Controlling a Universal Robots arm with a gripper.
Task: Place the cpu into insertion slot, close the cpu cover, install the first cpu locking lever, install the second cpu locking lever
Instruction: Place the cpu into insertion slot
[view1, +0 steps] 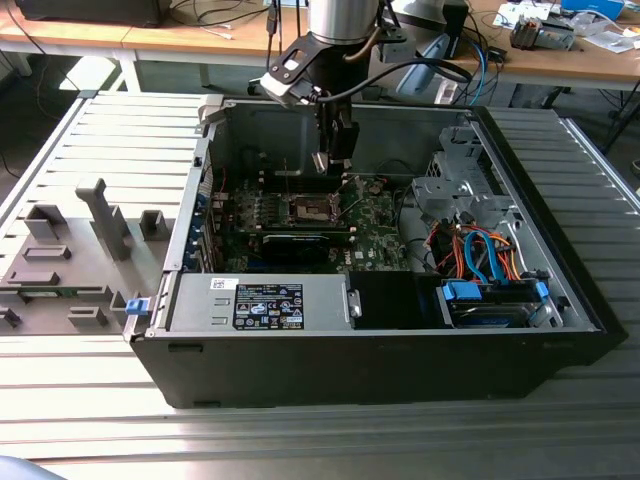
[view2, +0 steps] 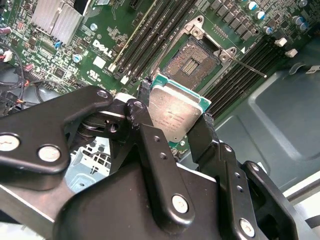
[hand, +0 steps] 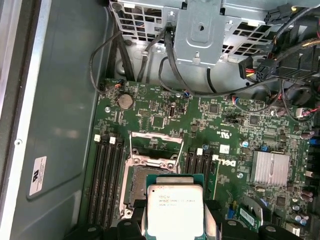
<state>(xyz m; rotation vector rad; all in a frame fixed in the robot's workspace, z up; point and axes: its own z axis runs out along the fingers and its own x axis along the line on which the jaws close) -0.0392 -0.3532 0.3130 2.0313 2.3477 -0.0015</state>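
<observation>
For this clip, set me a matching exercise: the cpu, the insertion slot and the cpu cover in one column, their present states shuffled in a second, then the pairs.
Things:
1. cpu
2. insertion slot
3. cpu cover

States:
A. empty, contacts bare
B. swung open, off the socket
C. held in the gripper above the board

Pairs: 1-C, 2-A, 3-B

Case (view1: 400, 372) open on top. Gripper (view1: 335, 165) w/ chip (view2: 172, 112) hangs in free air over the uncovered socket (view2: 192, 60). Thin lever (view2: 247, 67) juts beside the socket. Drive cage (view1: 450, 190) & cables (view1: 478, 250) crowd the exterior view's right.
</observation>
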